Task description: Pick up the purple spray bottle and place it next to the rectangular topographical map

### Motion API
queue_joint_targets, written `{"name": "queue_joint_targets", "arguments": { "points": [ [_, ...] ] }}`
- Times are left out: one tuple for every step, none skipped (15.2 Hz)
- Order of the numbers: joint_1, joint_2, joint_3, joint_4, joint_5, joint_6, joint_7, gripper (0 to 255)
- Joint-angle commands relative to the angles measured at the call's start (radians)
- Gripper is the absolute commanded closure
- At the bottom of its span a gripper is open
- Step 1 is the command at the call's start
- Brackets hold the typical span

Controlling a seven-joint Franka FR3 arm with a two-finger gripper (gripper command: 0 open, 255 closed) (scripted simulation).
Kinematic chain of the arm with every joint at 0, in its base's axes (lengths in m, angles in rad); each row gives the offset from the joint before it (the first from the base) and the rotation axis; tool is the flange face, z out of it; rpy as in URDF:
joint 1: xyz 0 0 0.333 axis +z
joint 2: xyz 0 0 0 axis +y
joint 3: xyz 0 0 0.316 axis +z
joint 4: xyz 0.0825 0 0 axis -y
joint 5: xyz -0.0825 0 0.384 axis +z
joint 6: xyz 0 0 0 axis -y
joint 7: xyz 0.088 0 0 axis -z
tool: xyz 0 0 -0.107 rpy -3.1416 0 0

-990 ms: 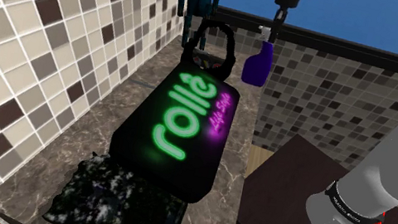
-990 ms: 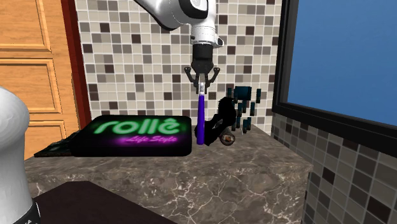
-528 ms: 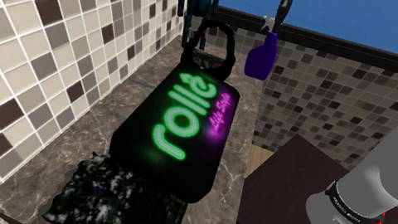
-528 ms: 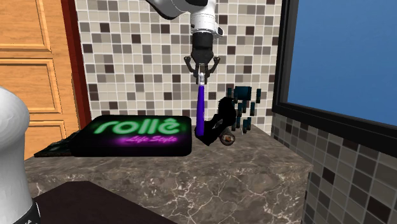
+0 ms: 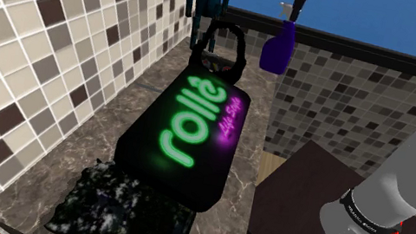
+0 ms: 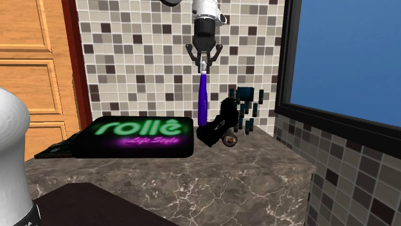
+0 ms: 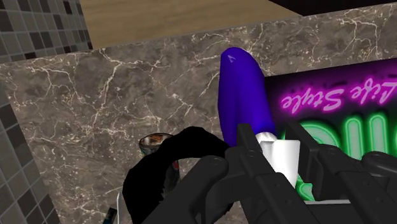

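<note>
The white arm reaches down from above with its wrist vertical, and the black two-finger gripper (image 6: 204,64) points straight at the brown marbled counter (image 6: 212,173).

The fingers (image 7: 245,141) are narrowed onto the white spray head of the glossy purple spray bottle (image 6: 202,103), which hangs upright below them, clear of the counter. The bottle is tall and slim with a rounded base. In the shoulder view it sits against the tiled wall under the blue window. It is just beyond the far end of the flat black rectangular box with glowing green "rollê" lettering (image 5: 187,126). The dark mottled rectangular relief map (image 5: 124,207) lies well apart, at the box's near end.
</note>
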Motion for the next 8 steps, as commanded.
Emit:
{"name": "queue_joint_targets", "arguments": {
  "points": [
    [0.000, 0.003, -0.001, 0.028, 0.001, -0.025, -0.002, 255],
    [-0.001, 0.006, -0.001, 0.044, 0.002, -0.039, -0.002, 255],
    [-0.001, 0.009, -0.001, 0.061, 0.003, -0.053, -0.003, 255],
    [-0.001, 0.012, -0.002, 0.078, 0.004, -0.067, -0.004, 255],
    [-0.001, 0.015, -0.002, 0.095, 0.005, -0.082, -0.005, 255],
    [-0.002, 0.019, -0.002, 0.113, 0.007, -0.096, -0.006, 255],
    [-0.002, 0.023, -0.003, 0.132, 0.008, -0.110, -0.007, 255],
    [-0.003, 0.027, -0.004, 0.150, 0.010, -0.125, -0.008, 255]
  ]
}}
